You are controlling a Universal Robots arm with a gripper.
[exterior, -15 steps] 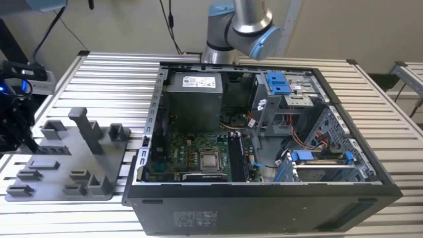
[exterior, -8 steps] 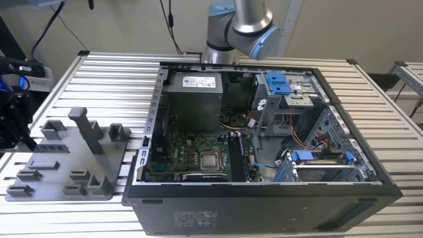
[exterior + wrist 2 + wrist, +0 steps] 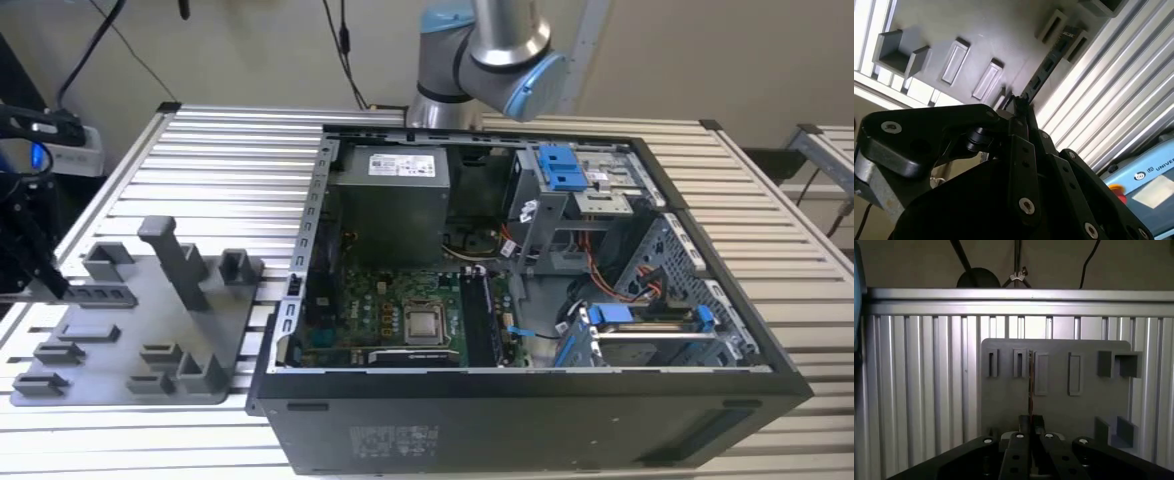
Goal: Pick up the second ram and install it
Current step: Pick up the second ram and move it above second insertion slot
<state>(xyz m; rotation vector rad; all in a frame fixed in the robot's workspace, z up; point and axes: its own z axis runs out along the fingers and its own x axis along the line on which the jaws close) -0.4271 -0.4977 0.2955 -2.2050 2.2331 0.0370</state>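
The second ram [image 3: 1030,382] is a thin dark board seen edge-on, rising from between my fingertips. My gripper [image 3: 1030,421] is shut on its near end. In the second wrist view the ram [image 3: 1050,59] stretches from the gripper [image 3: 1021,102] over the grey fixture plate [image 3: 994,30] towards a slotted block. In the exterior view the gripper [image 3: 30,245] hangs at the far left over the left edge of the fixture plate [image 3: 134,335], and the dark ram [image 3: 51,280] sticks out nearly level to the right from it. The green motherboard [image 3: 380,310] lies in the open computer case [image 3: 534,400], with its long black sockets [image 3: 478,320] at its right side.
The case holds a grey power supply [image 3: 387,195] and drive cages with blue clips [image 3: 567,170]. The arm's base [image 3: 481,60] stands behind the case. Tall grey blocks [image 3: 174,260] rise from the fixture plate. The table top [image 3: 227,170] is slatted aluminium. A pendant with a red button [image 3: 1149,177] lies nearby.
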